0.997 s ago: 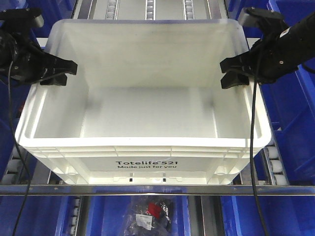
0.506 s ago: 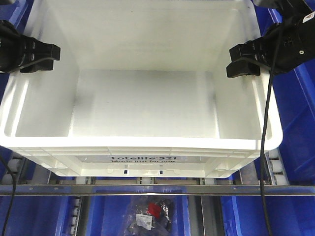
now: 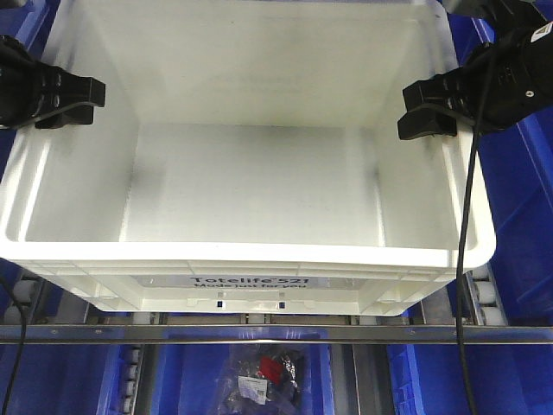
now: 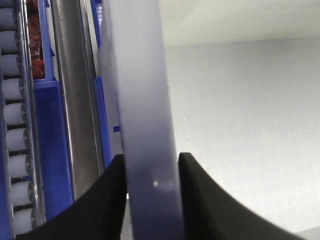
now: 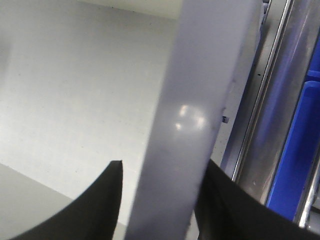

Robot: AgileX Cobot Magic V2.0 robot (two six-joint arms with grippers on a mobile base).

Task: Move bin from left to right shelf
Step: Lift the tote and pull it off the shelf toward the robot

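Observation:
The white bin [image 3: 259, 181] fills the front view, open side up and empty, with its black print [image 3: 249, 282] on the near side. My left gripper [image 3: 76, 102] is shut on the bin's left wall and my right gripper [image 3: 425, 111] is shut on its right wall. In the left wrist view the bin's rim [image 4: 145, 100] runs between the black fingers of the left gripper [image 4: 151, 167]. In the right wrist view the rim [image 5: 200, 90] sits inside the right gripper [image 5: 162, 172], tight against the outer finger.
A metal shelf rail [image 3: 276, 333] crosses just below the bin. Blue bins [image 3: 518, 216] stand to the right, and another below holds bagged parts [image 3: 263, 376]. Conveyor rollers [image 4: 12, 125] and a blue bin [image 4: 50, 130] lie left of the held wall.
Since a second ago the bin has come up and toward the camera, held by both grippers. Over the last half second it has hardly moved.

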